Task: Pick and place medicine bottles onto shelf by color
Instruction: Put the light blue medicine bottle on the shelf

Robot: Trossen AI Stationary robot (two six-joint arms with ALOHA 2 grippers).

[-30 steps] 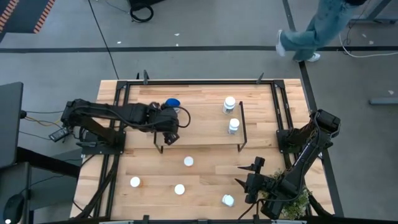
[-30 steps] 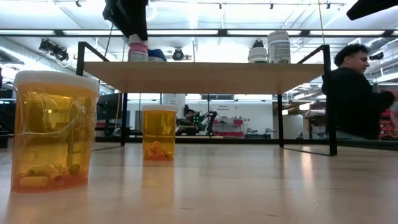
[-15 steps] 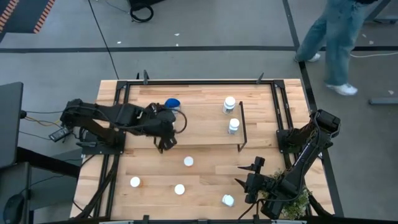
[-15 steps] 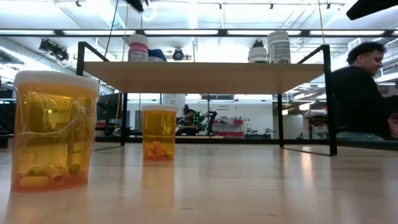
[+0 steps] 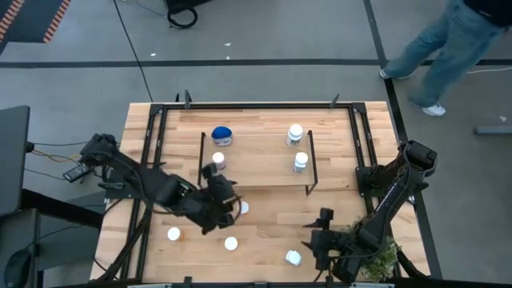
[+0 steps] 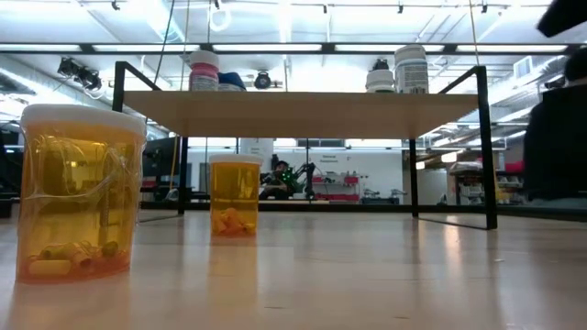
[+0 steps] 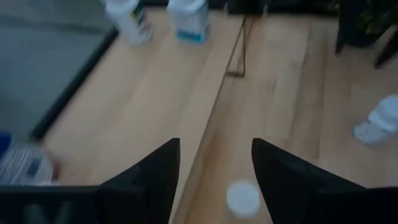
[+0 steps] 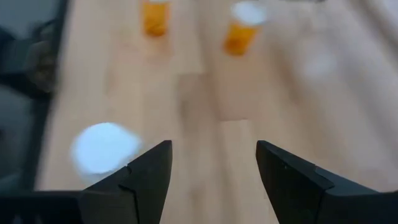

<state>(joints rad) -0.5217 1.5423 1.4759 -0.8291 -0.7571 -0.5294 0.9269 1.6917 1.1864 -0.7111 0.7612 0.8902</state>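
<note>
Left pincer (image 5: 225,210) is seen open and empty, moved off the shelf (image 5: 264,168) to above a white-capped bottle (image 5: 242,208) on the desk (image 5: 264,232). Purplish bottle (image 5: 218,160) is left beside the blue bottle (image 5: 222,135). Right pincer (image 5: 314,240) is open, shifted slightly.

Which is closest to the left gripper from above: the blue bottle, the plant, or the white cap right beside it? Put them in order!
Measured from the left gripper in the high view:
1. White-capped bottle, on the table right beside it.
2. Blue bottle, on the shelf, left end.
3. Plant, far right table corner.
</note>
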